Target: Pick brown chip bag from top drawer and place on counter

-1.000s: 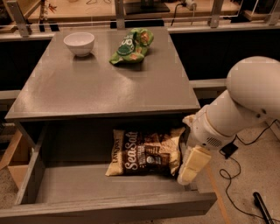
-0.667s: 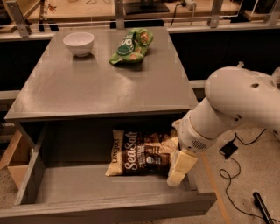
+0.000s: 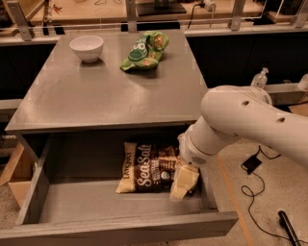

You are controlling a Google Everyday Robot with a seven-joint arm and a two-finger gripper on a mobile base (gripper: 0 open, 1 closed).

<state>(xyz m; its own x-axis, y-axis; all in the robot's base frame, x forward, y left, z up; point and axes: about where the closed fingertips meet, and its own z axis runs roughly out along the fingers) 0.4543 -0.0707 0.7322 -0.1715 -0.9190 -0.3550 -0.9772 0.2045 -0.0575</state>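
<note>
The brown chip bag (image 3: 147,169) with white "Sea Salt" lettering lies flat inside the open top drawer (image 3: 115,229), toward its right back. My gripper (image 3: 182,185) reaches down into the drawer and sits over the bag's right end, its cream fingers (image 3: 183,180) open above the bag. The white arm covers the bag's right edge. The grey counter (image 3: 96,96) lies above the drawer.
A white bowl (image 3: 86,47) stands at the counter's back left. A green chip bag (image 3: 144,50) lies at the back middle. A pale wooden bench (image 3: 144,14) with metal posts runs behind. Cables (image 3: 255,178) and a black object (image 3: 288,228) lie on the floor at right.
My arm has swung left and lower into the drawer, and the gripper has moved from the bag's right edge to over its right end. The bag has not moved.
</note>
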